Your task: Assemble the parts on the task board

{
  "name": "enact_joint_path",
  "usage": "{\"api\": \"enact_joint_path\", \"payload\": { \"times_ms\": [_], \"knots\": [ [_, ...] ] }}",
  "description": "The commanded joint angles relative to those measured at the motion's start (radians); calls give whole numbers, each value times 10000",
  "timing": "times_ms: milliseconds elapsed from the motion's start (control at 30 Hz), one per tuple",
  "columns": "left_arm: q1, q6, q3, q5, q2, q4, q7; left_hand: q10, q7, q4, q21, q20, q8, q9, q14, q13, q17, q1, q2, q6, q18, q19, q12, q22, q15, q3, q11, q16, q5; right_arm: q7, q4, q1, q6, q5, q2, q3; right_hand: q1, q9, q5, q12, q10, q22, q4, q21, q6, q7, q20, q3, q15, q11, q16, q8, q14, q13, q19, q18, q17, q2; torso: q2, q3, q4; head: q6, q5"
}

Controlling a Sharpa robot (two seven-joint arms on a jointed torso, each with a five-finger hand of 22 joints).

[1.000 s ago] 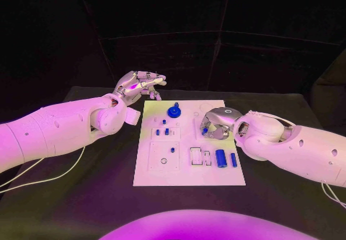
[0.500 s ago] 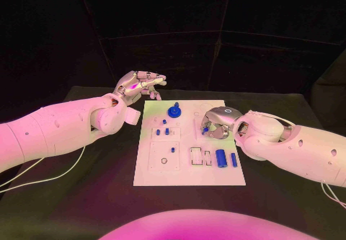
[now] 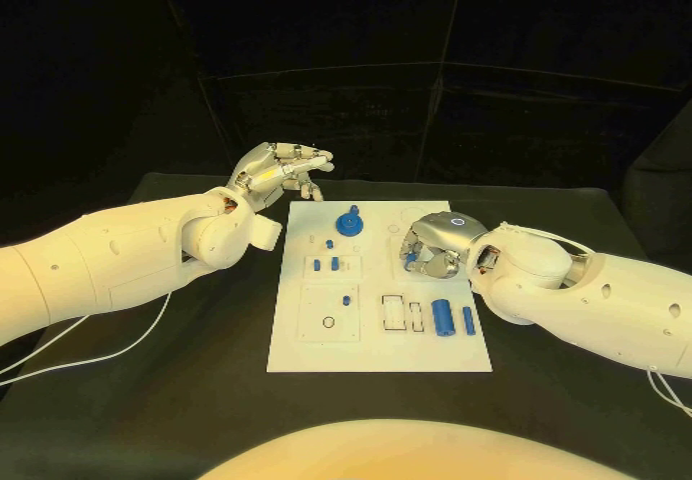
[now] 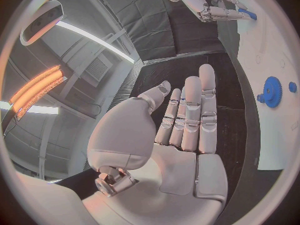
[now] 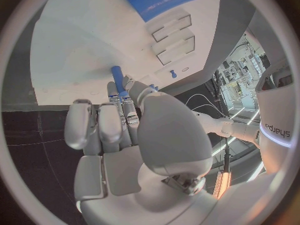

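Seeming unmoved: right hand (image 3: 433, 243), peg (image 5: 117, 76).

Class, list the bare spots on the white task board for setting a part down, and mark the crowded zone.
Free: the white task board's near strip below the blue cylinders. Crowded: the far half, around the blue gear, small blue pegs and right hand.
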Motion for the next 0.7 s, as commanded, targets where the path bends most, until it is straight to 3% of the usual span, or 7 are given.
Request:
{"api": "enact_joint_path", "payload": {
  "times_ms": [33,333,533,700],
  "knots": [
    [17,136,7,48,4,-5,8,-88,25,-36,-57,-7,-67,-1,-59,-9,-10,54,-11,3,135,58,51,-9,-20,-33,-2,-3,-28,250,237,18,-800,71,-116,32,-5,-23,-10,-75,281,13,-1,65,26,14,-9,64,-44,-224,53,-30,216,-21,45,-147,11,-55,-13,-6,-3,15,22],
    [15,138,6,48,0,-8,-5,-97,29,-33,-63,-6,-72,-2,-61,-10,-17,46,-9,-5,134,61,52,-15,-17,-45,2,-1,-28,324,1108,20,-1089,307,-477,547,-29,-42,-2,-155,248,18,-42,70,-23,37,-3,132,-29,-203,69,-79,218,-33,40,-148,26,-95,-7,-16,5,31,45],
    [15,130,6,48,8,-8,0,-97,29,-33,-63,-6,-72,-2,-61,-10,-17,46,-9,-5,134,61,52,-15,-17,-45,2,-1,-28,422,1670,22,-1055,571,-431,669,-21,-47,11,-181,248,25,-72,76,-31,43,1,170,-24,-197,75,-93,218,-33,40,-149,30,-106,0,-19,5,34,68],
    [16,123,6,48,33,-16,11,-97,29,-33,-63,-6,-72,-2,-61,-10,-17,46,-9,-5,134,61,52,-15,-17,-45,2,-1,-28,773,1703,15,-754,861,94,674,-7,-60,43,-239,235,12,-136,69,-62,68,12,253,-9,-175,74,-131,214,-36,22,-144,17,-134,9,-26,35,14,116]
  ]
}}
